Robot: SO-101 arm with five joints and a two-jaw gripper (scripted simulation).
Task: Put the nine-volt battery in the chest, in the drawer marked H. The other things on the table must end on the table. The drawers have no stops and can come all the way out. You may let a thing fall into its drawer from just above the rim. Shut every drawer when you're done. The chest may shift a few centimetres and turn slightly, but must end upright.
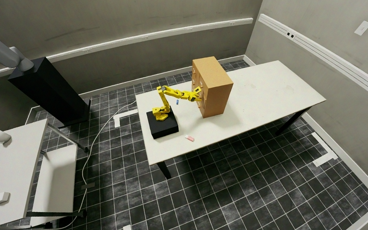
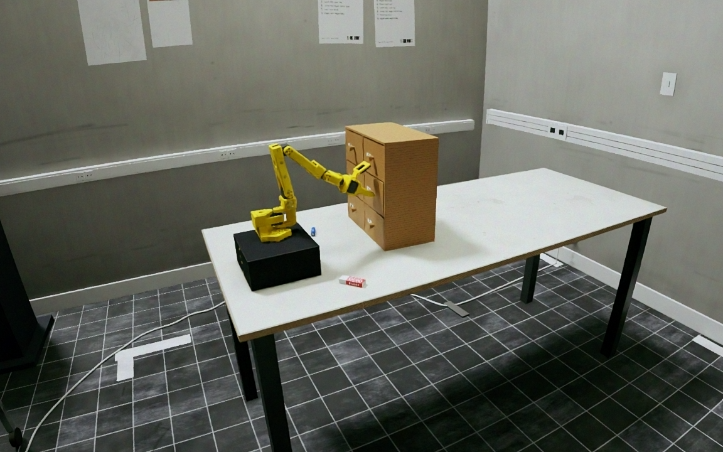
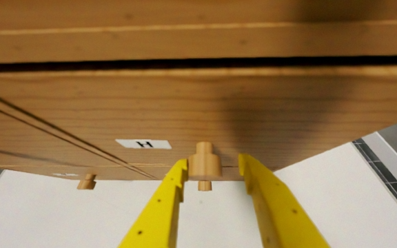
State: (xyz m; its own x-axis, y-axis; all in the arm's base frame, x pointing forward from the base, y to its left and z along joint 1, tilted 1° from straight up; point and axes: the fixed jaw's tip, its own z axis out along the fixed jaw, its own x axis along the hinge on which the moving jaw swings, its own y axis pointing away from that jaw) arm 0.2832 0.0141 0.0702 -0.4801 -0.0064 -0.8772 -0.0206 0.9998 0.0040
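White table point(image 1: 265, 94), hand point(image 3: 212, 172) parted around drawer H's knob point(image 3: 205, 164), right gap apparently wider.

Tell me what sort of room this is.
Most likely a lab or test room: a small yellow arm on a black box on a plain white table, printed sheets taped to the bare grey wall, and white tape marks on the tiled floor.

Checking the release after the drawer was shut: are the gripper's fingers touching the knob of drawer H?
Cannot tell. In the wrist view the right finger stands off the knob with a visible gap, but the left finger sits right against the knob's edge, so contact there is unclear.
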